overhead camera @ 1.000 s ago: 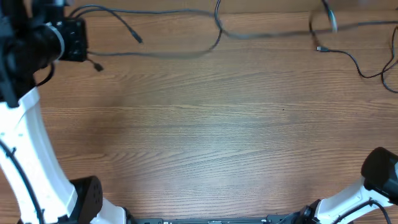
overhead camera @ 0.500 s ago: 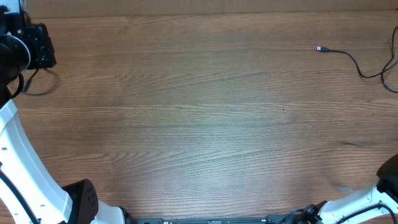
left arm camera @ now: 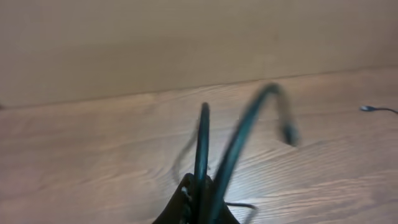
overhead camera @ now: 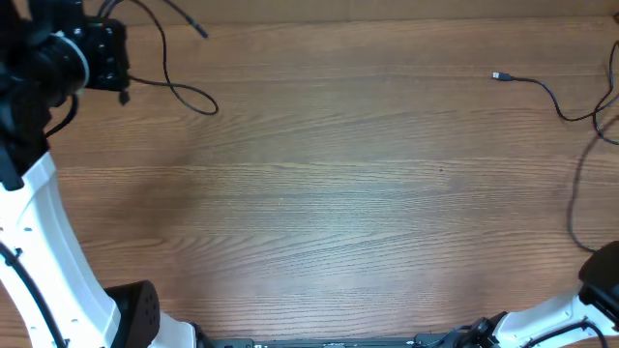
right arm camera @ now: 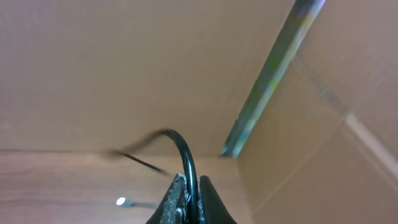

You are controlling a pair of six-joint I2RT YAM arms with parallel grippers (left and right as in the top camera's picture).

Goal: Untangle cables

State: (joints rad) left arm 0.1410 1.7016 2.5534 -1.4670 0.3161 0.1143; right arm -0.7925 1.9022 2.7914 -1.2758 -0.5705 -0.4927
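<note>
no text, labels, brands, numbers or signs readable in any view

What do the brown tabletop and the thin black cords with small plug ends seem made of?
Brown tabletop: wood or wood-look laminate, matte; grain lines run across it.
Thin black cords: likely plastic or rubber sheathing; they bend in loose curves.
Plug end: pale tip, perhaps metal; too small.

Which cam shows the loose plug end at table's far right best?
Overhead: plug end sharp, unobstructed, cord trailing right. Left wrist: plug end tiny at frame edge. Right wrist: only a blurred glint, likely it.
</note>
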